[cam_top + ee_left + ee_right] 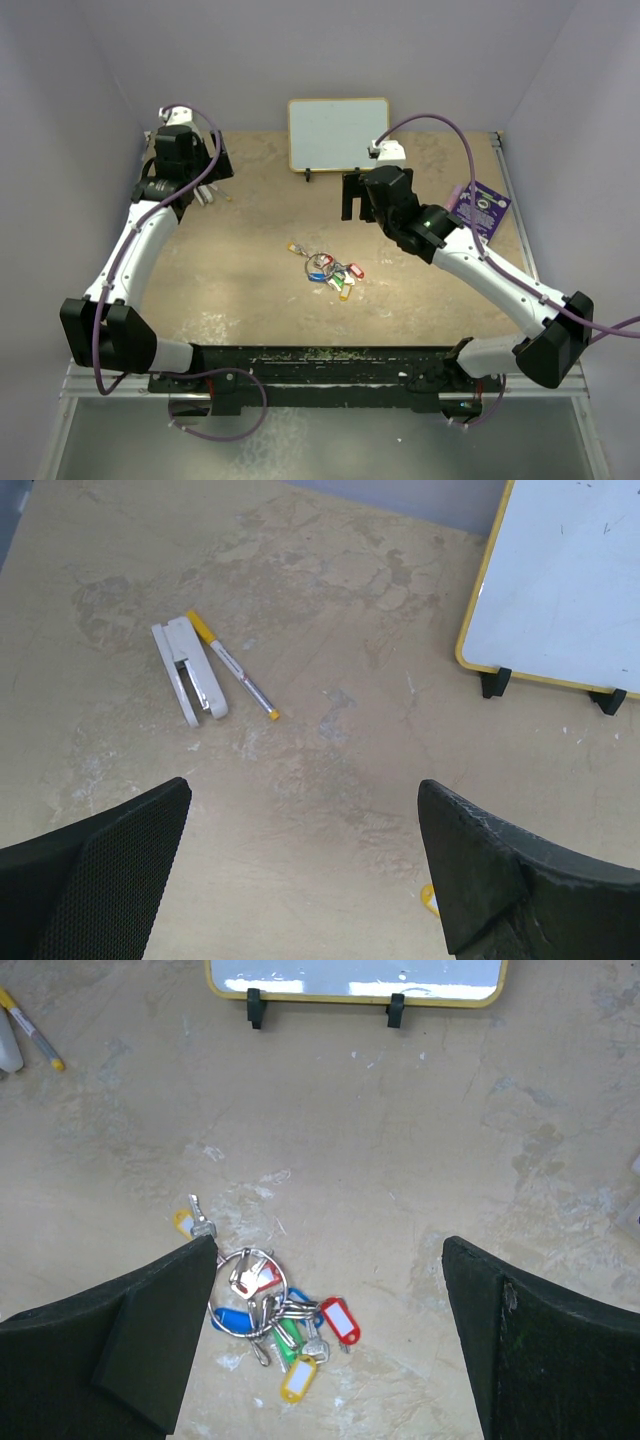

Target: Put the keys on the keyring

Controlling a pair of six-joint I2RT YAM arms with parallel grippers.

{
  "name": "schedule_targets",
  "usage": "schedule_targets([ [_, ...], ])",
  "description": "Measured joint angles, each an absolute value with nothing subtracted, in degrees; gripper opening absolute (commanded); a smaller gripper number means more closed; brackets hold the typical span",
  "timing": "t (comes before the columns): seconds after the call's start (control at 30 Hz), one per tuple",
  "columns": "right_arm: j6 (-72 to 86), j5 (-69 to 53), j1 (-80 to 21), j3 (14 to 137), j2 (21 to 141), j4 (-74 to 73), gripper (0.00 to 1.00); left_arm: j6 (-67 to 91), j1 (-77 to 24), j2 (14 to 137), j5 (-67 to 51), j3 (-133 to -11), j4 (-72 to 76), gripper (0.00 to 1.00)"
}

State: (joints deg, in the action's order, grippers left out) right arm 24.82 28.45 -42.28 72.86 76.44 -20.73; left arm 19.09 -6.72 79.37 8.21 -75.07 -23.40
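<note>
Left end effector [305,815] and right end effector [330,1260] stand released. Keys [300,1335] bunch at the keyring [240,1300]; one yellow-tagged key [192,1222] lies at its ten o'clock.

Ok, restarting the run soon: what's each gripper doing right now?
Left gripper: open, holding nothing.
Right gripper: open, holding nothing.

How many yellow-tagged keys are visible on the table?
2. One yellow-tagged key lies far-left of the keyring; the second yellow-tagged key sits at the bunch's near edge. Others may be hidden underneath.
</note>
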Motion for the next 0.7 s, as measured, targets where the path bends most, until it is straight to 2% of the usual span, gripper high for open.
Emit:
schedule_targets([
  [0.7, 24.84, 28.21, -41.21, 72.82, 76.42, -21.10, 1.00, 18.85, -6.70, 79.15, 8.62, -75.07, -23.40, 0.98],
])
